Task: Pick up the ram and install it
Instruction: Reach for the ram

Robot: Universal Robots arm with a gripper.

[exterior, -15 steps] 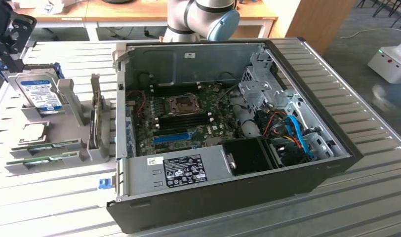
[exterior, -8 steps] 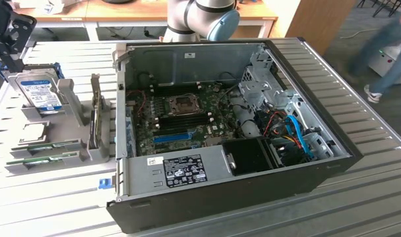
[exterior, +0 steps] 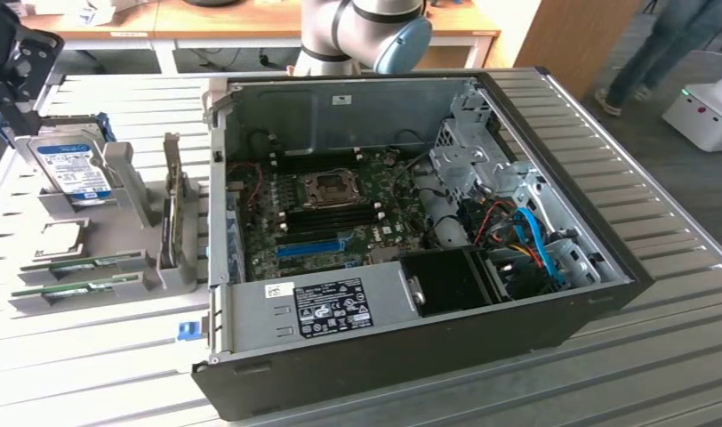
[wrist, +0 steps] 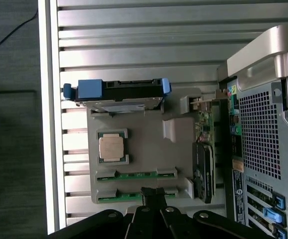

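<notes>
Two rams, thin green sticks, lie side by side in slots of a grey holder tray (exterior: 106, 213) at the exterior view's left: one ram (exterior: 83, 264) and a second ram (exterior: 74, 290). The wrist view looks down on both rams (wrist: 136, 175) (wrist: 126, 197). My gripper (wrist: 153, 191) is shut with nothing in it, and its tips line up over the end of the outer ram, well above the tray. In the exterior view the gripper (exterior: 17, 84) hangs at the far left above the hard drive. The open computer case (exterior: 409, 222) shows its motherboard (exterior: 337, 209) with dark memory slots.
The tray also holds a blue-labelled hard drive (exterior: 70, 165), a processor chip (wrist: 111, 147) and an upright graphics card (exterior: 175, 213). The case stands close to the tray on a slatted metal table (exterior: 88, 365). A person's legs (exterior: 663, 44) and a white machine (exterior: 708, 107) are at the back right.
</notes>
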